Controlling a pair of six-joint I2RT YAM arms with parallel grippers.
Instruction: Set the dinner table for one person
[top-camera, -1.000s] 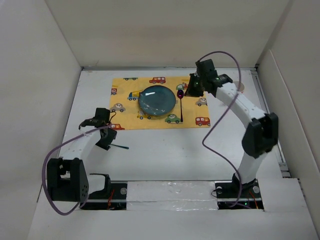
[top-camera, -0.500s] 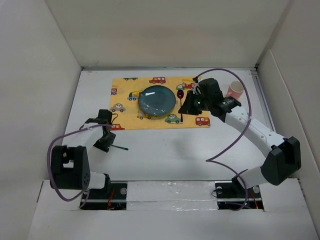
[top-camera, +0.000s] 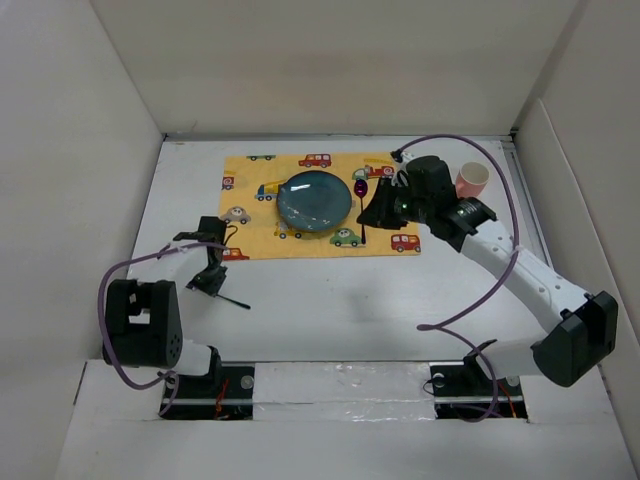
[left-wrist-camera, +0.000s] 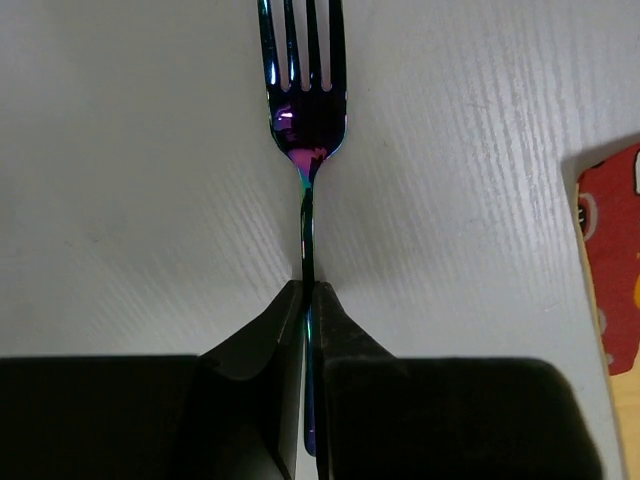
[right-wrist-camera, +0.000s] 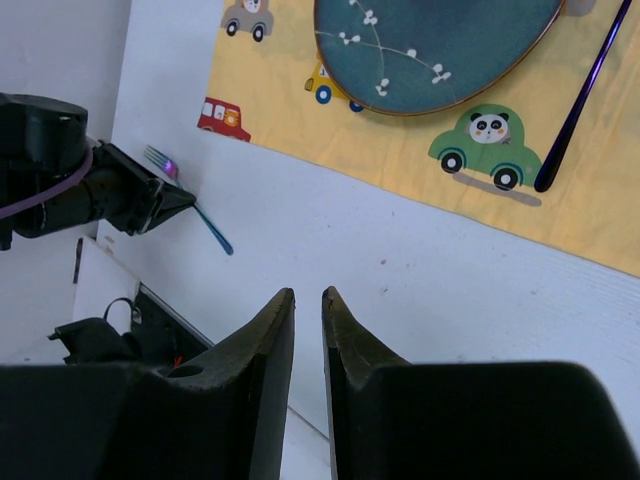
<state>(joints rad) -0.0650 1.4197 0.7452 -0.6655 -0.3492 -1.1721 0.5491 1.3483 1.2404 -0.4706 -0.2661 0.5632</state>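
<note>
On the white dinner table (top-camera: 330, 310) lies an iridescent fork (left-wrist-camera: 308, 110), left of the mat. My left gripper (left-wrist-camera: 308, 287) is shut on its thin handle, with the tines pointing away from the wrist. From above, the left gripper (top-camera: 210, 283) sits near the left edge and the fork (top-camera: 232, 299) sticks out toward the middle. A blue plate (top-camera: 314, 199) rests on the yellow car-print mat (top-camera: 260, 215), and a dark spoon (top-camera: 361, 205) lies to its right. My right gripper (top-camera: 375, 215) hovers by the spoon. In its wrist view the right gripper (right-wrist-camera: 308, 292) stands narrowly open and empty.
A pink cup (top-camera: 471, 179) stands at the back right, just off the mat's right end. Cream walls close in the table on the left, back and right. Purple cables loop off both arms.
My left gripper has closed on the fork's handle. The right arm has swung forward and up from the back of the mat, uncovering the pink cup.
</note>
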